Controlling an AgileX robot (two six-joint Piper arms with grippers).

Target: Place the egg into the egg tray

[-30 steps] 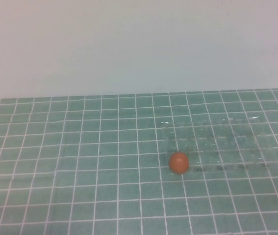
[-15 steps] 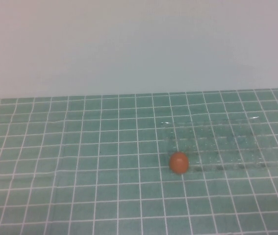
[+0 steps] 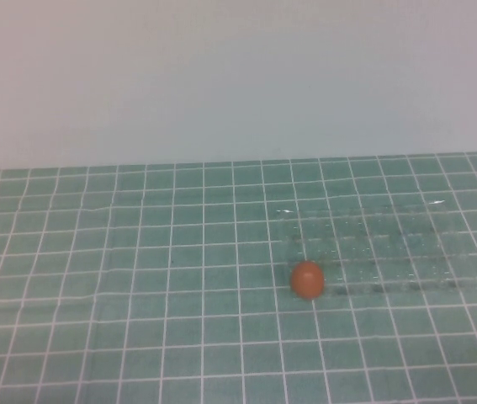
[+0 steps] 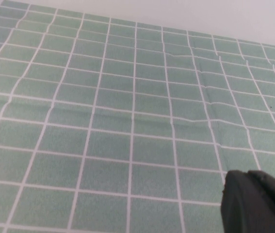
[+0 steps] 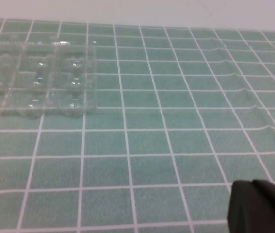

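Observation:
The orange-brown egg (image 3: 307, 279) lies at the near left corner of the clear egg tray (image 3: 373, 244), with no gap between them. I cannot tell whether it rests in the cup there. The tray's other cups that show are empty, also in the right wrist view (image 5: 89, 73); the egg is out of that view. Neither arm shows in the high view. My left gripper (image 4: 246, 177) shows only as black fingertips held together over bare mat. My right gripper (image 5: 251, 187) also shows as black fingertips held together, several squares from the tray. Both hold nothing.
The green mat (image 3: 137, 278) with white grid lines covers the table up to a plain pale wall (image 3: 238, 76) at the back. The mat is slightly wrinkled in places (image 4: 195, 116).

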